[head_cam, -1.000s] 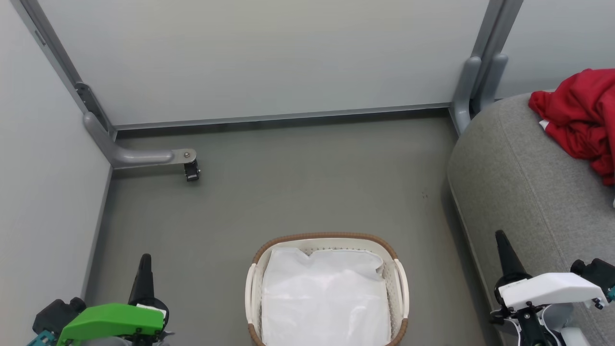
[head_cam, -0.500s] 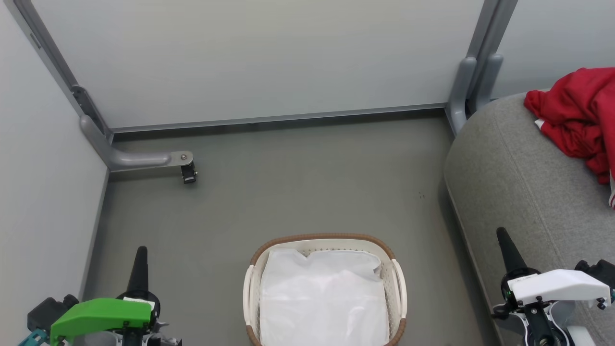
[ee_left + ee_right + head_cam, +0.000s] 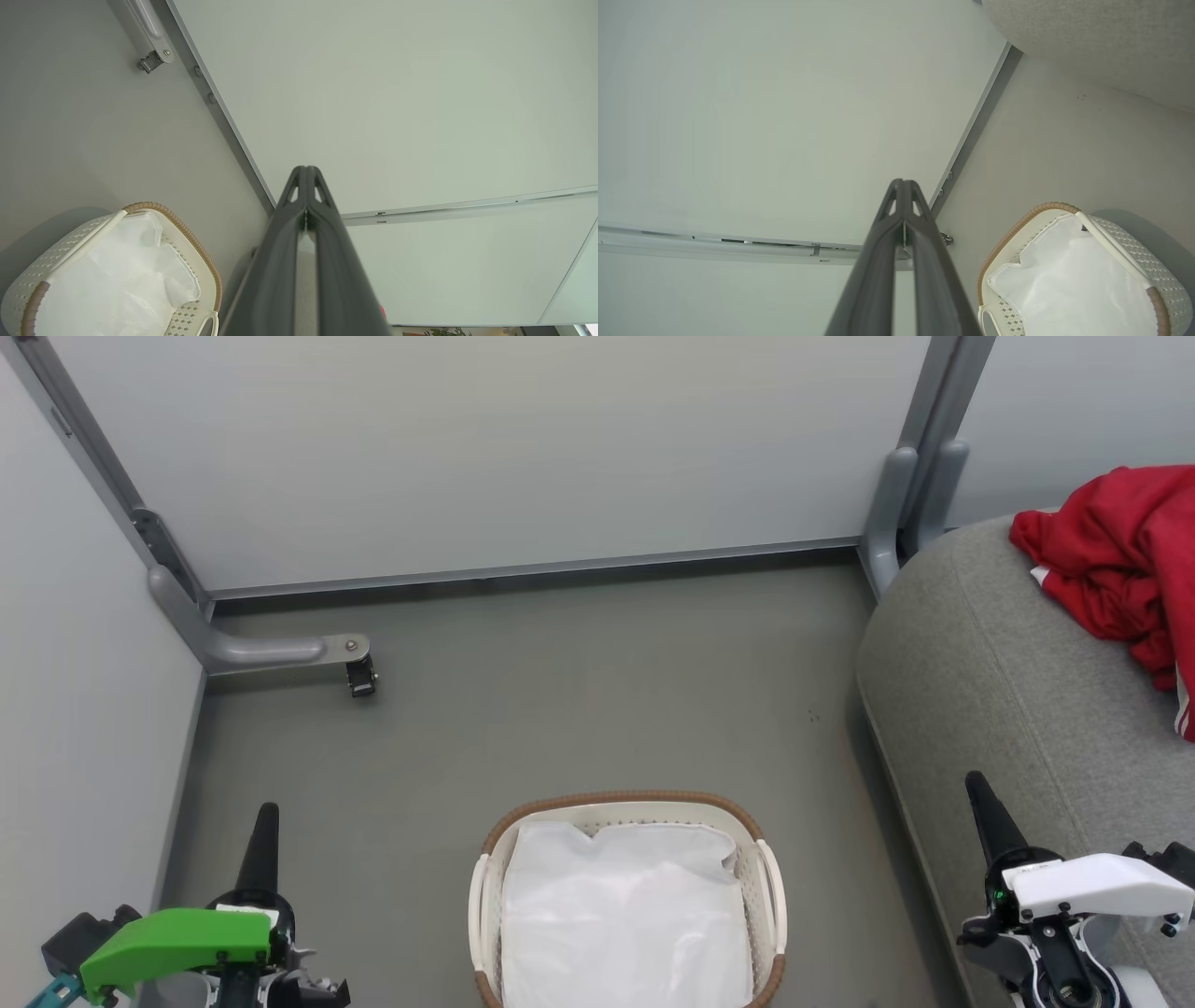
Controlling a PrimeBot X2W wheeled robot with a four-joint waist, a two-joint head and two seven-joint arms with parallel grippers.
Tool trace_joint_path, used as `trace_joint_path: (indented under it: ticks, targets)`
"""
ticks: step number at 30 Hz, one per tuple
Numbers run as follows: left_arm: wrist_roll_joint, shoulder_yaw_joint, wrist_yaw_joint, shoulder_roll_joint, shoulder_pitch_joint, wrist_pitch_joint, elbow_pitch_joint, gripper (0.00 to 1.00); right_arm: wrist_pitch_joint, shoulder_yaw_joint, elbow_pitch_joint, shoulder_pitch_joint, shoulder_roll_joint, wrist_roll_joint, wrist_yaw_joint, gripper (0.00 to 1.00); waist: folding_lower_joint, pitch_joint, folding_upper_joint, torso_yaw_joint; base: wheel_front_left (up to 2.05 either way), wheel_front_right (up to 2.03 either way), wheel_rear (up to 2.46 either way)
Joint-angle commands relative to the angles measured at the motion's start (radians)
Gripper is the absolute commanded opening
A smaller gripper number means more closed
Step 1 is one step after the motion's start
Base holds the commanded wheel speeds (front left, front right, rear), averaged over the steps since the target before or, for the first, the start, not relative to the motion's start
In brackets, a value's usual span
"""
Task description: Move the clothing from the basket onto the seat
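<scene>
On seat (image 3: 980, 691), upper right: clothing (image 3: 1120, 551) lay clear of basket (image 3: 616, 799)

At upper right of the head view, the red clothing sat bunched on top of the grey seat, w/ a bit of white panel at its left edge and white stripe trim at the frame's right edge. It ran out of frame to the right. The basket stood on the grey floor (image 3: 560, 709) at btm ctr, near the seat's rounded side, w/ a strip of floor between them. A crumpled white liner (image 3: 625, 915) lay inside it, covering the bottom.

Left fingers (image 3: 262, 831) rose at lower left above a green wrist cover, over bare floor near the left wall panel (image 3: 84, 691), well apart from the basket. The left wrist view showed the two fingers pressed together tip to tip, gripping nothing.

Right fingers (image 3: 985, 807) rose at lower right above a white wrist cover, in front of the seat's side, well apart from the clothing. The right wrist view showed them closed the same way, tips meeting, w/ nothing held.

A grey bracket w/ a small black caster (image 3: 359, 677) stuck out from the frame post at the left corner.
</scene>
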Motion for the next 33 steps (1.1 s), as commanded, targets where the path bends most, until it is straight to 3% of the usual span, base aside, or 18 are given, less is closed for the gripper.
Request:
trace_joint_path:
  ticks: [1, 33]
  targets:
    - [-0.021, 0.008, -0.007, 0.001, -0.026, 0.008, -0.01, 0.0, 0.006, -0.005, -0.008, -0.017, -0.006, 0.023, -0.001, 0.0, 0.0, 0.0, -0.0001, -0.001, 0.0, 0.0, 0.0]
    - [-0.233, 0.049, -0.025, -0.001, -0.055, 0.071, -0.013, 0.0, 0.069, -0.027, -0.007, -0.03, -0.008, 0.262, -0.001, 0.0, 0.0, -0.008, -0.0001, -0.023, 0.0, 0.0, 0.0]
